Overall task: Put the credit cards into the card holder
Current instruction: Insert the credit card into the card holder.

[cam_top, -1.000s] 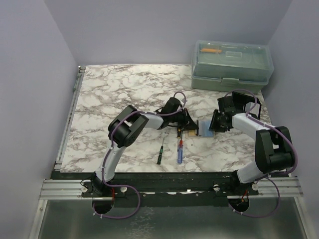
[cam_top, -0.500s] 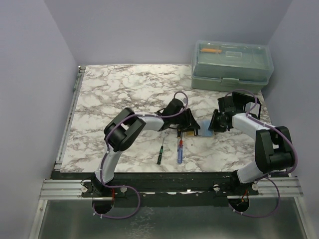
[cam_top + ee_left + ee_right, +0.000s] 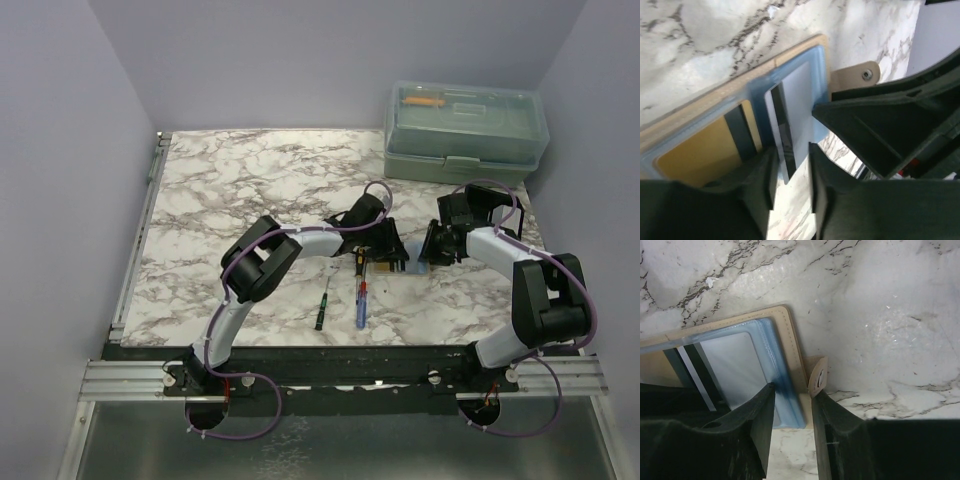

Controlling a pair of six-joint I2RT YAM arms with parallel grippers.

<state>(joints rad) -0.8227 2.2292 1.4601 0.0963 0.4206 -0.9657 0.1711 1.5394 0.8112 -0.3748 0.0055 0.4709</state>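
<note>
The card holder (image 3: 790, 335) lies open on the marble, tan with blue see-through sleeves (image 3: 760, 85). A pale credit card (image 3: 800, 100) with a dark stripe sits partly in a sleeve, and its lower corner reaches between the jaws of my left gripper (image 3: 791, 154). Those jaws stand apart and do not pinch it. My right gripper (image 3: 793, 390) straddles the holder's right edge: one fingertip rests on the sleeves and the other touches the bent-up snap tab (image 3: 817, 375). From above, the left gripper (image 3: 385, 250) and right gripper (image 3: 428, 250) hide most of the holder.
A translucent green toolbox (image 3: 466, 130) stands at the back right. Two small screwdrivers, one green-handled (image 3: 322, 305) and one red and blue (image 3: 361, 303), lie in front of the grippers. Lilac walls close in the table on three sides.
My left gripper has slid to the right over the holder, and its jaws have gone from shut to apart. The right arm has stayed put.
</note>
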